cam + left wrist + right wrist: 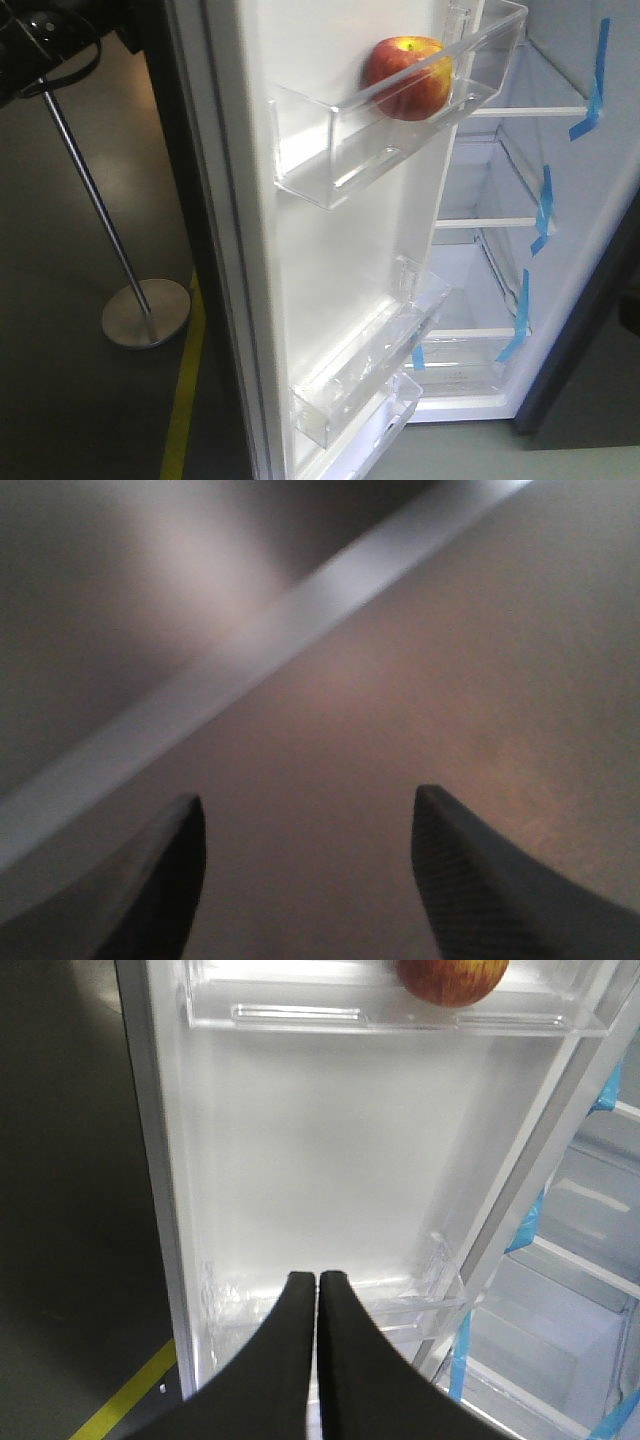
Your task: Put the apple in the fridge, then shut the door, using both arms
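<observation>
A glossy red apple with yellow streaks (pixel 407 77) is sitting in the upper clear plastic bin (pixel 330 160), toward its inner end, on the white lining of the tall narrow fridge door (pixel 340 260). The door is standing wide open beside the dark grey fridge with white shelves and blue tape strips (pixel 545 210). The right end effector (pixel 318 1290) is hanging empty below the apple, fingers pressed together. The left end effector (pixel 308 825) is facing a blurred grey surface, fingers spread wide and empty. Placing appears done; closing the door is what remains.
</observation>
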You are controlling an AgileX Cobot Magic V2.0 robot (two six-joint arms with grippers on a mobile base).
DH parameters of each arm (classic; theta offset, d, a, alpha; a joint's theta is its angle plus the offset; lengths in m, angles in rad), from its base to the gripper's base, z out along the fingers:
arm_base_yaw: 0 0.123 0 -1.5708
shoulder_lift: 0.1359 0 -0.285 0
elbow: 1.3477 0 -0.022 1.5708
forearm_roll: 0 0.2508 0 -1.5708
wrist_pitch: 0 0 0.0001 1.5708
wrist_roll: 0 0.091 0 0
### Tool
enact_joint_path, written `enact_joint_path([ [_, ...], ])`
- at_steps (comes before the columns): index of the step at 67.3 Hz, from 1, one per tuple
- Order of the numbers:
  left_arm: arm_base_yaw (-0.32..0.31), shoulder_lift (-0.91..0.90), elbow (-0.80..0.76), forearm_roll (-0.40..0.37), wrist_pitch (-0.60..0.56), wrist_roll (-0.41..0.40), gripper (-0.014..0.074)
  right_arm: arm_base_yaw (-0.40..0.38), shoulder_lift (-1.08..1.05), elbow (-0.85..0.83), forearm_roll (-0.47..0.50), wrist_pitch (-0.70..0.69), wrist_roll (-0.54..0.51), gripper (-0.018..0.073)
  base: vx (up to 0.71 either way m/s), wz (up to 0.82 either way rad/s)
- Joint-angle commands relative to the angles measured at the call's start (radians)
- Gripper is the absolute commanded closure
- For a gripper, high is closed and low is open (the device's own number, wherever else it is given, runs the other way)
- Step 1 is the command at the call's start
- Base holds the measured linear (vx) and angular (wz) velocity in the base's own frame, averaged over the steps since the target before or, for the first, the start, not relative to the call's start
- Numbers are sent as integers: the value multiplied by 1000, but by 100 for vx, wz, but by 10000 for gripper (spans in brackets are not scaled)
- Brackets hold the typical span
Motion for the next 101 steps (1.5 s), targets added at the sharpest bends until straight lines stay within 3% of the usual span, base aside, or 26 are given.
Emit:
enact_joint_path([
  [1, -76, -50, -34, 37, -109, 3, 192, -4, 7, -23, 16, -105, -4, 562, 0, 0],
  [11, -178, -50, -34, 119, -111, 6, 240, -4, 7, -23, 6, -157, -4, 562, 0, 0],
  [22, -273, -50, -34, 158, -107, 17, 280, -4, 7, -23, 4, -196, -4, 562, 0, 0],
  [39, -290, -50, -34, 270, -102, 32, 290, -4, 7, -23, -55, -273, 7, 559, 0, 0],
  [49, -280, -50, -34, 309, -99, 32, 290, -4, 7, -23, -105, -351, 49, 524, 0, 0],
  [57, -268, -56, -34, 352, -74, 32, 290, -4, 14, -23, -160, -430, 50, 438, 0, 0],
  [71, -221, -93, -34, 542, 31, 28, 290, -5, 143, -34, -232, -670, 54, 157, 0, 0],
  [77, -186, -121, -34, 652, 68, -12, 290, -5, 238, -62, -240, -801, 83, 62, 0, 0],
  [85, -140, -168, -34, 770, 106, -12, 290, -8, 384, -130, -236, -897, 95, 46, 0, 0],
  [93, -93, -202, -33, 769, 116, -12, 290, -94, 515, -210, -208, -911, 97, 45, 0, 0],
  [101, -42, -232, -33, 769, 125, -12, 290, -194, 624, -278, -118, -906, 100, 45, 0, 0],
])
